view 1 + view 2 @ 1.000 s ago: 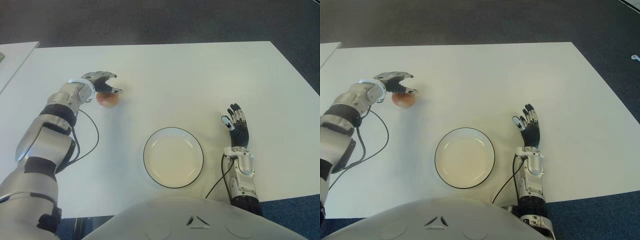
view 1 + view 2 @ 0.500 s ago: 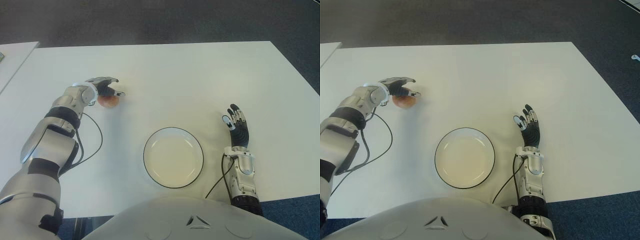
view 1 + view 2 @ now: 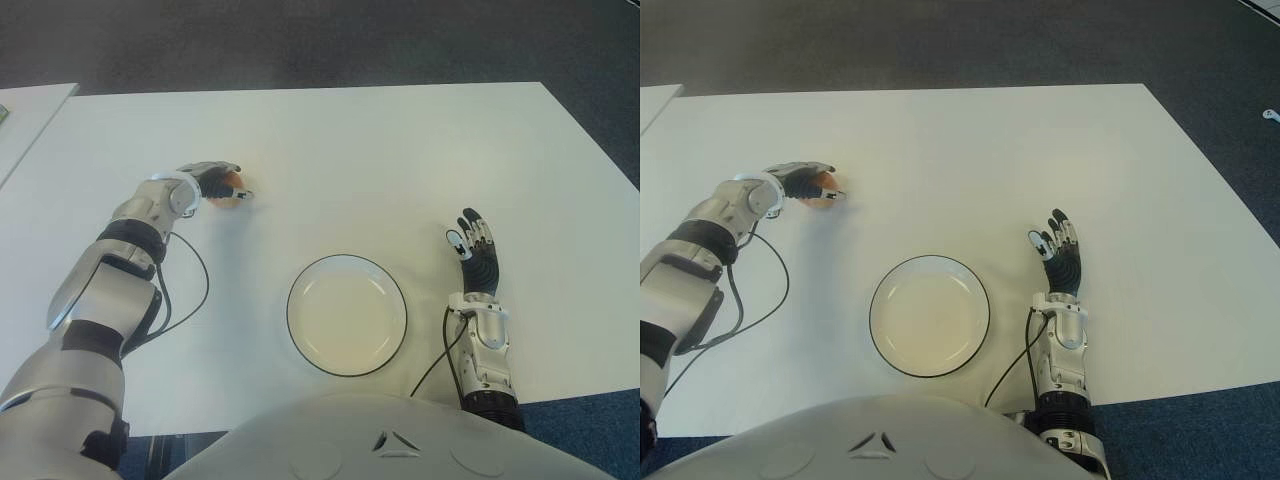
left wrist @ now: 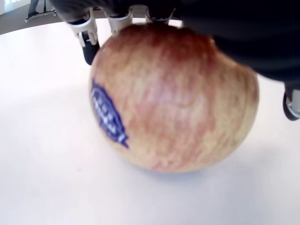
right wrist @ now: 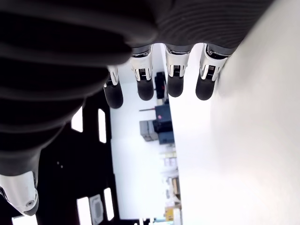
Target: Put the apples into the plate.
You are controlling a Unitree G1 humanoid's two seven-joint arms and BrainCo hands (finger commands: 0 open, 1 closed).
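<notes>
Cupping apple point(image 4: 173, 103) on table point(image 3: 400, 160), left hand point(image 3: 212, 182) seemingly gripping, plate point(image 3: 347, 314) well apart

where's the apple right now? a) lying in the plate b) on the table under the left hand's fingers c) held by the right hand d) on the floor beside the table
b: the apple sits on the white table with the left hand cupped over it, while the plate holds nothing and the right hand shows open to the plate's right.
</notes>
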